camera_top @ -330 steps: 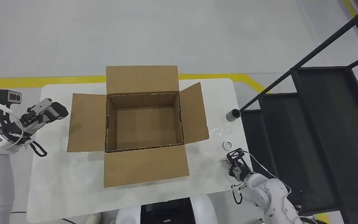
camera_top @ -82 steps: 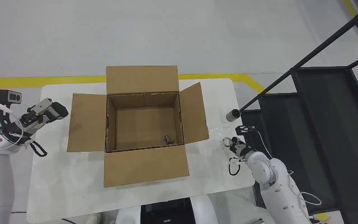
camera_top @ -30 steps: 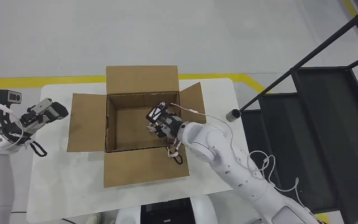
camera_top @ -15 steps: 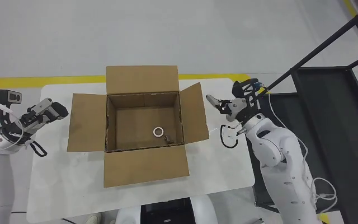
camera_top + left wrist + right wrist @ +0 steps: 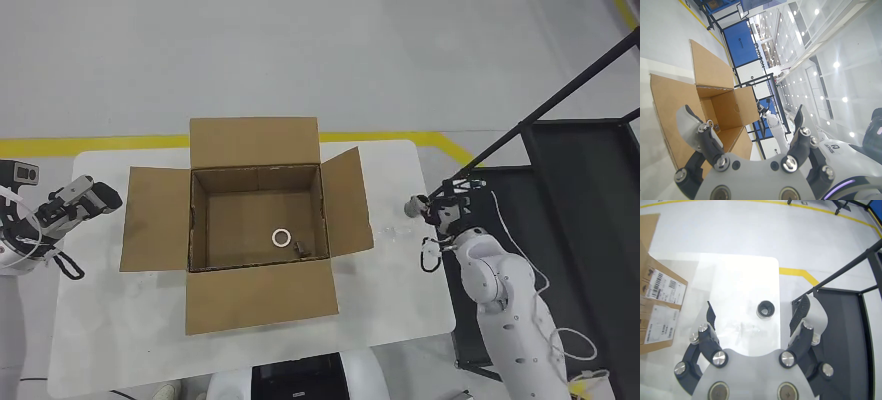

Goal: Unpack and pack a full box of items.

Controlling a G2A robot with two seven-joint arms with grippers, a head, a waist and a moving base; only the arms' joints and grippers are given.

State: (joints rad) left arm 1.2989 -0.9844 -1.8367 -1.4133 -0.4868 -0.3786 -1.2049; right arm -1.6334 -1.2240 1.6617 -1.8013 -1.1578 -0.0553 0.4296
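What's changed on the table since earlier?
The right gripper carried the white ring from the table into the box, let go, and withdrew; it now hangs open over the dark cylinder. A small dark piece also arrived in the box. The left gripper, box and cylinder stayed put.

Open cardboard box (image 5: 255, 143) holds white ring (image 5: 282, 237); dark cylinder (image 5: 411, 206) stands outside.

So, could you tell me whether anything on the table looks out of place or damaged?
Nothing looks spilled or damaged. The one thing worth noting is the small dark cylinder, which stands upright very near the edge of the table, by the open right gripper.
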